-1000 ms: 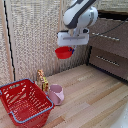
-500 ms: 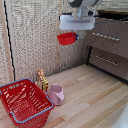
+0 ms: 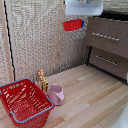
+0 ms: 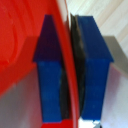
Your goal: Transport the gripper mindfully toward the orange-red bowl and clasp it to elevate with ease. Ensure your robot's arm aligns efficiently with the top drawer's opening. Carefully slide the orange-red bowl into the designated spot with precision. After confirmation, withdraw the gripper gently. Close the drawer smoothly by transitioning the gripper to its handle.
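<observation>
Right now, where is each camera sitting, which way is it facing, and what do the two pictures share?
Exterior view: off the arm, above the wooden floor, looking at the wicker wall, the top drawer, red basket and pink mug; the white gripper shows at the top edge.
Wrist view: on the wrist, looking down along the blue fingertips, which pinch the bowl's rim.
Shared: the orange-red bowl held in the gripper.

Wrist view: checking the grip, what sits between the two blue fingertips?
The orange-red bowl: its thin rim passes between the blue fingertips of the gripper.
</observation>
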